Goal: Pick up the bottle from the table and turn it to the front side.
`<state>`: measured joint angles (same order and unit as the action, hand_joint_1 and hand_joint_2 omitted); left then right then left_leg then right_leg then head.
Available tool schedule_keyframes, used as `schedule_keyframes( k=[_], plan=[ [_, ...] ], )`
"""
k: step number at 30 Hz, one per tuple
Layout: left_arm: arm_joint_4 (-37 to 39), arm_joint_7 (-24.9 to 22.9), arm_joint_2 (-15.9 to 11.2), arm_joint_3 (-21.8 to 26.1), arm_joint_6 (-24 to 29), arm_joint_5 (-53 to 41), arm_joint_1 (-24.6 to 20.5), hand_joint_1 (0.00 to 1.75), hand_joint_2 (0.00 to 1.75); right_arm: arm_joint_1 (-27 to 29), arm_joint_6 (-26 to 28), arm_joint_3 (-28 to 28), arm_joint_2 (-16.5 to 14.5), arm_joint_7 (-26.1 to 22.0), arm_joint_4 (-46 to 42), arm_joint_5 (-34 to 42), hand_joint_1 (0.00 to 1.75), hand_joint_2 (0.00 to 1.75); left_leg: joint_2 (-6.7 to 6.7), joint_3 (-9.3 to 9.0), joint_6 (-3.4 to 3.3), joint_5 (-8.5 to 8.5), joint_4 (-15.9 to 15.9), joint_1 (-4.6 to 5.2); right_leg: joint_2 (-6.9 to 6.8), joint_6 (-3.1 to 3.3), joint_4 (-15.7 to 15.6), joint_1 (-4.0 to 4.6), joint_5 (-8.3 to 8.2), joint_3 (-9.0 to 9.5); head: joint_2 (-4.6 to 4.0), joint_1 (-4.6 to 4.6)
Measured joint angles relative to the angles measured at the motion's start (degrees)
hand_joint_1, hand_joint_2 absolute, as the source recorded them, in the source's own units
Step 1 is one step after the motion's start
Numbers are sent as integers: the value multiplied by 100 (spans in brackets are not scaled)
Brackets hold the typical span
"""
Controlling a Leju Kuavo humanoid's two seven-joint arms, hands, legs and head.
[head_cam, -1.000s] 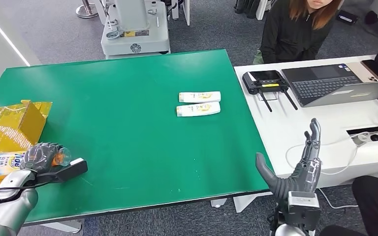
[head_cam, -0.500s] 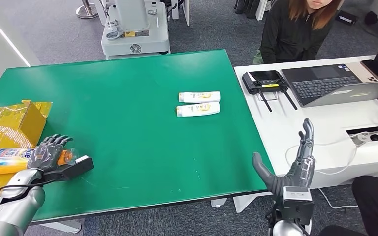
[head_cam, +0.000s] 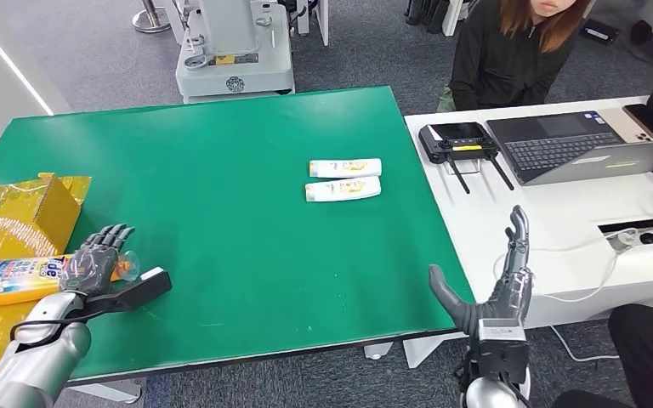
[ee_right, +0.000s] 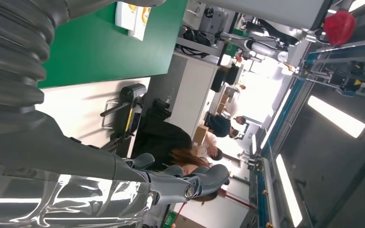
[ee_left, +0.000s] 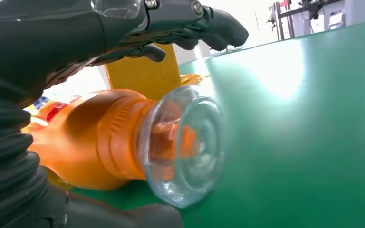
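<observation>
An orange bottle [head_cam: 17, 279] with a blue-and-white label and a clear cap [head_cam: 127, 268] lies on its side at the left end of the green table [head_cam: 221, 212], its body over the yellow wrapping. My left hand [head_cam: 93, 263] is at its neck with the fingers spread. In the left wrist view the fingers [ee_left: 195, 23] stand apart from the bottle's neck [ee_left: 100, 142] and clear cap [ee_left: 185, 147], with the thumb on the other side of the neck. My right hand [head_cam: 493, 293] is open, fingers pointing up, off the table's near right corner.
Two white tubes [head_cam: 344, 167] [head_cam: 343, 189] lie side by side toward the table's right side. A yellow box [head_cam: 34, 212] stands at the left edge. A white desk [head_cam: 493, 221] to the right holds a controller [head_cam: 455, 140] and a laptop [head_cam: 578, 144]. A person [head_cam: 514, 51] sits behind it.
My left hand's fingers have spread off the bottle's neck. More of the bottle and its label shows. My right hand has sunk a little and drifted left.
</observation>
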<state>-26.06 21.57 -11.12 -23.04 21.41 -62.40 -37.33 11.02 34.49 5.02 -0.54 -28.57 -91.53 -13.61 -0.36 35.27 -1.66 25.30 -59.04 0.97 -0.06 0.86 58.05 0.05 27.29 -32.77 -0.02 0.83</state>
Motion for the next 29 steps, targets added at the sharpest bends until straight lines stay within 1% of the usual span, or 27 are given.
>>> schedule_keyframes(
  k=[6,12,16,22,24,26,27,28,29],
  plan=[
    [-25,-231,267,64,163,104,40,0,175,-4,46,34,2,-2,20,-7,0,175,-7,0,0,0,0,0,-6,0,0,0,0,1,0,1],
    [-260,-240,514,70,198,251,210,0,175,-49,3,64,2,17,84,-8,0,175,-5,0,0,0,0,0,-4,0,0,0,0,1,0,0],
    [-457,-250,601,70,205,290,336,0,175,-98,-24,67,2,10,176,3,0,175,-5,0,0,0,-1,0,-4,0,0,0,0,-1,0,0],
    [-879,-541,724,76,506,348,627,0,175,-69,67,71,2,-31,253,84,0,175,-3,3,1,2,0,0,-2,0,-1,0,0,-5,0,1],
    [-1226,-306,779,108,451,766,842,0,175,-44,112,83,2,-61,255,102,0,175,0,3,3,4,0,0,0,0,-1,0,1,-5,0,1],
    [-1695,158,838,159,158,1501,1122,0,175,-23,132,103,2,-97,255,148,0,175,2,4,4,6,-1,0,3,0,-3,-1,2,-7,0,1],
    [-1961,461,873,184,-159,2014,1278,0,175,-14,132,114,2,-121,255,180,0,175,3,5,5,7,0,1,4,0,-4,-1,2,-8,0,1],
    [-2243,789,910,209,-618,2648,1443,0,175,-6,124,125,2,-148,252,225,0,175,3,5,5,8,-1,1,5,-1,-4,-1,2,-9,0,1],
    [-2382,972,931,221,-870,2985,1525,0,175,-2,118,129,2,-162,251,246,0,175,3,5,5,8,-1,1,5,-1,-5,-1,2,-9,0,0]
  ],
)
